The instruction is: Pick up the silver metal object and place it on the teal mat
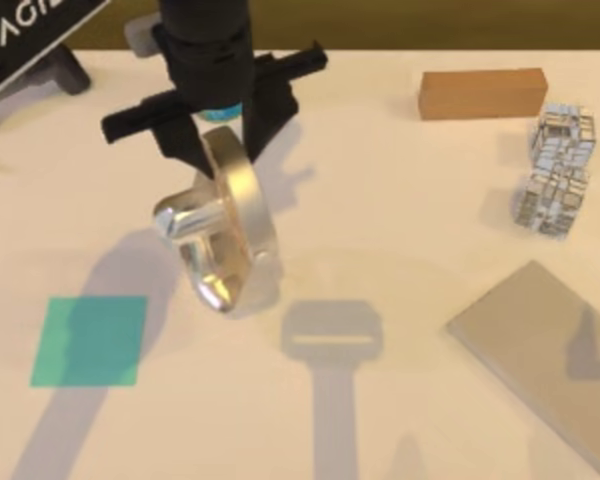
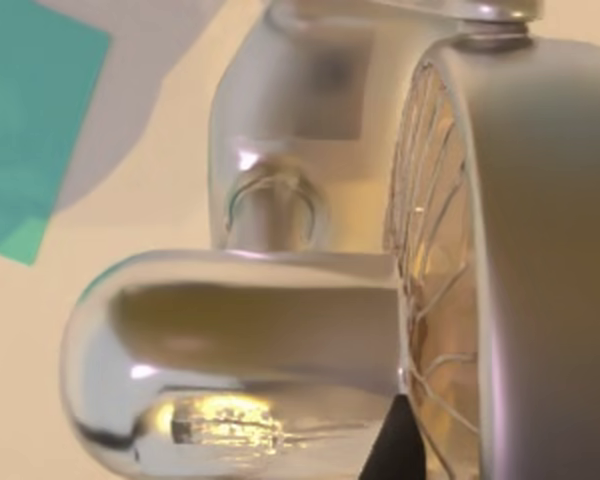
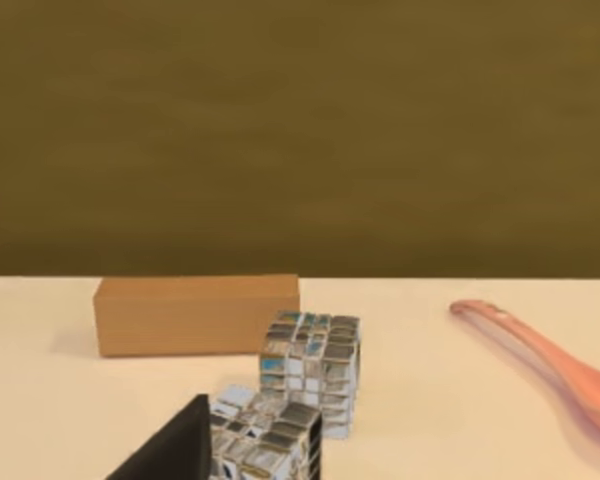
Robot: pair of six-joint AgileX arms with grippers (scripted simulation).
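Note:
The silver metal object [image 1: 220, 235] is a shiny chrome housing with a thick rim and inner ribs. It hangs tilted above the table left of centre, and my left gripper [image 1: 223, 145] is shut on its upper rim. In the left wrist view the chrome housing [image 2: 280, 330] fills the picture, with one black fingertip [image 2: 395, 445] against its ribbed inside. The teal mat [image 1: 90, 340] lies flat at the front left, apart from the object, and one corner of the mat [image 2: 30, 110] shows in the left wrist view. My right gripper [image 3: 180, 450] shows only at the edge of its own view, over the right side.
A brown block [image 1: 483, 93] lies at the back right, with a mirrored stack of cubes [image 1: 557, 170] beside it. A grey-beige slab [image 1: 545, 340] lies at the front right. A pink spoon [image 3: 550, 360] rests to the right of the cubes. A dark stand [image 1: 30, 50] is at the back left.

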